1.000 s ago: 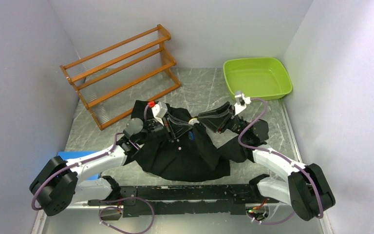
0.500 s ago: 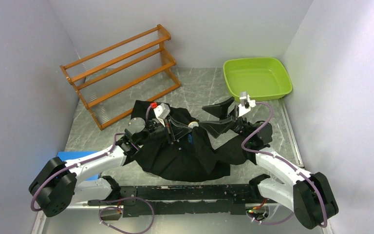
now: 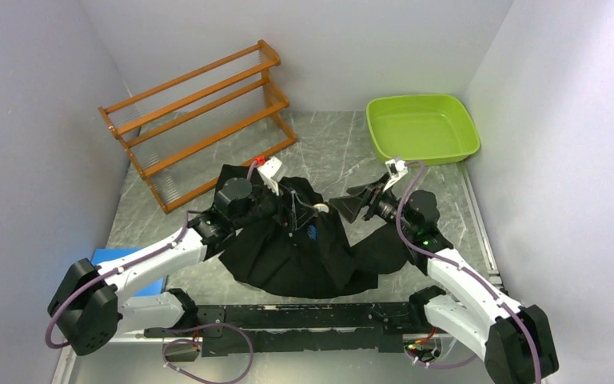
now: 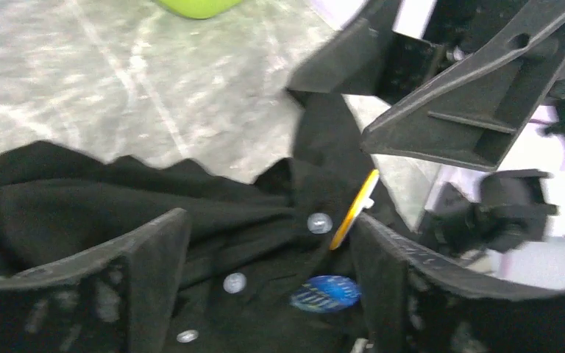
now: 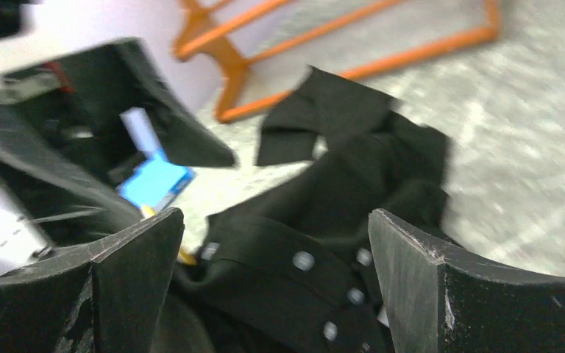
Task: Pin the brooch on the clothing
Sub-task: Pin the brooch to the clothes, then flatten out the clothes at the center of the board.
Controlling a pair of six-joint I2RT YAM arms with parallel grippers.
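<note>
The clothing, a black shirt point(image 3: 304, 252) with pale buttons point(image 4: 318, 222), lies crumpled mid-table. The brooch point(image 3: 320, 208), a round disc with a yellow rim point(image 4: 357, 209), is edge-on in the air above the shirt. A blue round badge point(image 4: 326, 293) lies flat on the cloth just below it. My left gripper point(image 3: 300, 210) hangs over the button row, open point(image 4: 272, 287), its right finger close to the brooch. My right gripper point(image 3: 337, 208) faces it from the right, open wide point(image 5: 276, 287) over the shirt. Neither gripper holds anything.
A wooden rack point(image 3: 200, 120) stands at the back left and a green tub point(image 3: 424, 128) at the back right. A blue flat object point(image 3: 116, 260) lies by the left arm's base. Grey walls close both sides.
Both grippers have opened. The right one spread wide and drew back to the right, leaving the brooch by the left gripper. The left jaws, shut earlier, now stand apart.
</note>
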